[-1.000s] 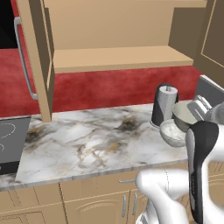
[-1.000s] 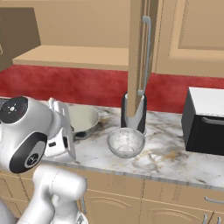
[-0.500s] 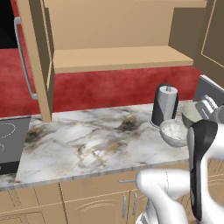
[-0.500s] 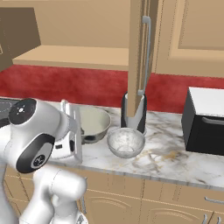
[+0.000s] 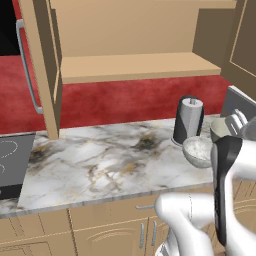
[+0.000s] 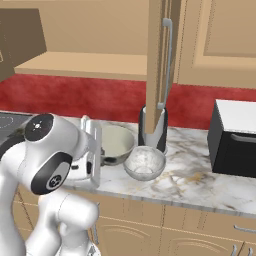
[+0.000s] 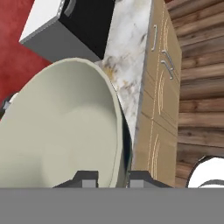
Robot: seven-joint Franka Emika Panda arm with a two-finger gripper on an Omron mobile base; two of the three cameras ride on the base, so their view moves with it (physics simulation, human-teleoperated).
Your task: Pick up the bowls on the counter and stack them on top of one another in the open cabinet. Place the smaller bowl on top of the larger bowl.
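**Larger bowl comes off the surface, smaller one waits**

The end effector [image 7: 112, 177] is clenched on the rim of the larger bowl [image 6: 116, 142], one finger inside, one outside. Over the last second that bowl has risen and swung with the hand, tilting up, and in the right base view it now hangs above the surface, beside the smaller bowl. The smaller bowl [image 6: 144, 162] sits untouched near the front edge, just in front of the black-and-silver appliance [image 5: 188, 120]. So the first pick looks done. Next, I judge, comes the carry to the cabinet shelf [image 5: 135, 66], which lies bare.
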